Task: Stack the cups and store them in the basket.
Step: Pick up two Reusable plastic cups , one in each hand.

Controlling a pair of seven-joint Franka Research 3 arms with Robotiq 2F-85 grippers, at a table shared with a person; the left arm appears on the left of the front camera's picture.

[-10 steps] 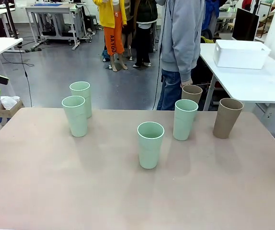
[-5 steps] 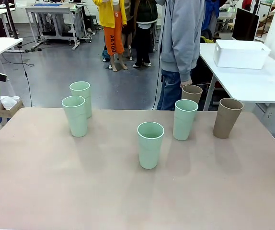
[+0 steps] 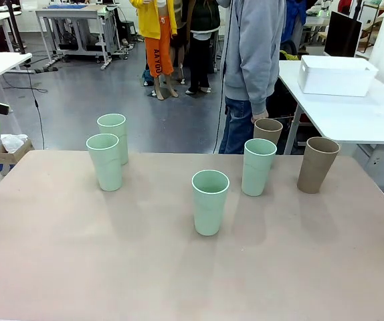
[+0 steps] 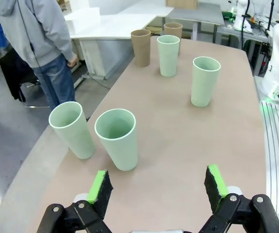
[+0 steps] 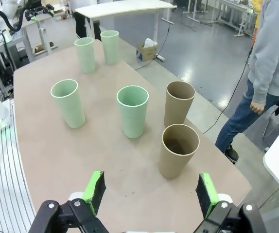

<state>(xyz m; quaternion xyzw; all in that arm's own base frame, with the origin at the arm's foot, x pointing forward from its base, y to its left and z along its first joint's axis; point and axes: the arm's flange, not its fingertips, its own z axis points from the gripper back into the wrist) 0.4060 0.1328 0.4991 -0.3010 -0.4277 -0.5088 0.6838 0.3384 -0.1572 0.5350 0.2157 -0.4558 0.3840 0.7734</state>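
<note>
Six cups stand upright and apart on the tan table (image 3: 178, 281). Four are mint: two at the left (image 3: 112, 137) (image 3: 105, 162), one in the middle (image 3: 210, 202), one right of it (image 3: 258, 166). Two are tan (image 3: 267, 132) (image 3: 318, 164), at the right. The white basket (image 3: 336, 75) sits on a separate white table at the far right. My left gripper (image 4: 157, 187) is open above the table's left end, short of the nearest mint cup (image 4: 117, 138). My right gripper (image 5: 151, 192) is open over the right end, near a tan cup (image 5: 178, 150).
A person in a grey hoodie (image 3: 252, 60) stands at the far edge, one hand hanging well beyond the rear tan cup. The white table (image 3: 352, 117) with the basket adjoins the far right corner. The near half of the tan table is bare.
At the front view's left edge, the tips of my left gripper shifted slightly. The cups and the person stay where they were.
</note>
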